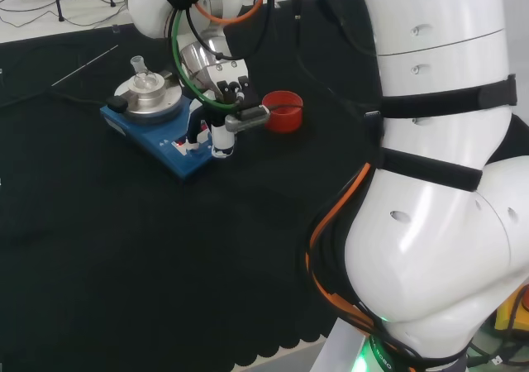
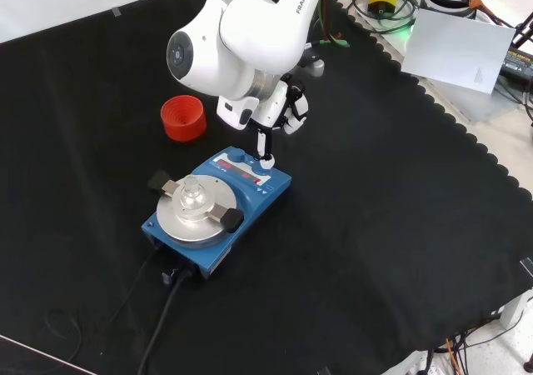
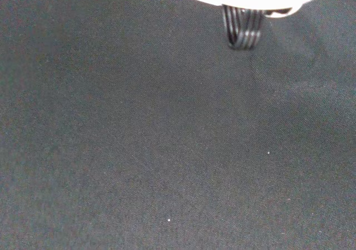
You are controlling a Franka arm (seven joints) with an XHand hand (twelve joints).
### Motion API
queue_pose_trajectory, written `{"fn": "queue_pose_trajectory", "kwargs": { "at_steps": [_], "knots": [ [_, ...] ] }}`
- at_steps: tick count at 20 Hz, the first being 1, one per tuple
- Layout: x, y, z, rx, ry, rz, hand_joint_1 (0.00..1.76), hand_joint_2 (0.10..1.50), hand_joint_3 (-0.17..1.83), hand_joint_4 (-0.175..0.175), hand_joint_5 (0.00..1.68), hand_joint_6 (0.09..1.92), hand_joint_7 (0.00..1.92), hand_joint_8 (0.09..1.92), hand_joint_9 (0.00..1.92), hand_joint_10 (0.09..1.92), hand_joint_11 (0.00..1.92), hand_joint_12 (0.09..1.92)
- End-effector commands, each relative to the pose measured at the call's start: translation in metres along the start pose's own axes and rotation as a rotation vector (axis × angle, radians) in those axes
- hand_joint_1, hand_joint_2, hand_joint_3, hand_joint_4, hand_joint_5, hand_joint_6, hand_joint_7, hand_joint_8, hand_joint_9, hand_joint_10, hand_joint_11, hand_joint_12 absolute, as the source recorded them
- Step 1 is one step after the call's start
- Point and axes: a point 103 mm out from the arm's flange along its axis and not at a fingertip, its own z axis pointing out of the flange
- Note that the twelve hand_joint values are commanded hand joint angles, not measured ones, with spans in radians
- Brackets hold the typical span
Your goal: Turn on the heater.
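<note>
- Near the middle of the black cloth (image 2: 400, 250) in the front view sits the blue box-shaped heater with a round silver top plate (image 2: 218, 211); its control strip, with a red display bar, faces the arm at about one o'clock from the plate.
- A small clear glass flask (image 2: 192, 198) stands at the centre of the plate between two black clamp blocks, which look placed to keep it from sliding.
- A black power cable (image 2: 162, 317) leaves the heater at about seven o'clock and runs toward the cloth's near edge, so the unit seems plugged in and waits only on its switch.
- The black and white hand (image 2: 279, 112) hangs over the control strip with one finger (image 2: 264, 146) pointed straight down, its tip at or just above the panel; whether it touches cannot be told. The other fingers are tucked back and hold nothing, a pose suited to pressing a small button without brushing its neighbours.
- In the head view the hand (image 1: 221, 128) stands at three o'clock from the plate, over the heater's (image 1: 161, 124) front edge.
- A red ribbed plastic ring stand (image 2: 183, 117) lies at about eleven o'clock from the heater, well apart and out of the way.
- Lettering is visible on the white arm link (image 2: 250, 33) and small marks on the heater's panel; none is reported.
</note>
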Motion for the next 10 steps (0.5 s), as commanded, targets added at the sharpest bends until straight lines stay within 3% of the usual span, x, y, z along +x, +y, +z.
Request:
{"fn": "queue_pose_trajectory", "kwargs": {
  "at_steps": [1,10],
  "knots": [
    [0.005,-0.015,-0.018,-0.038,0.004,-0.008,1.48,0.62,1.09,0.007,0.52,0.21,1.89,1.5,1.92,1.54,1.92,1.83],
    [0.008,-0.038,-0.037,-0.078,-0.008,0.003,1.48,0.62,1.09,0.006,0.53,0.22,1.89,1.51,1.92,1.53,1.92,1.83]
  ]
}}
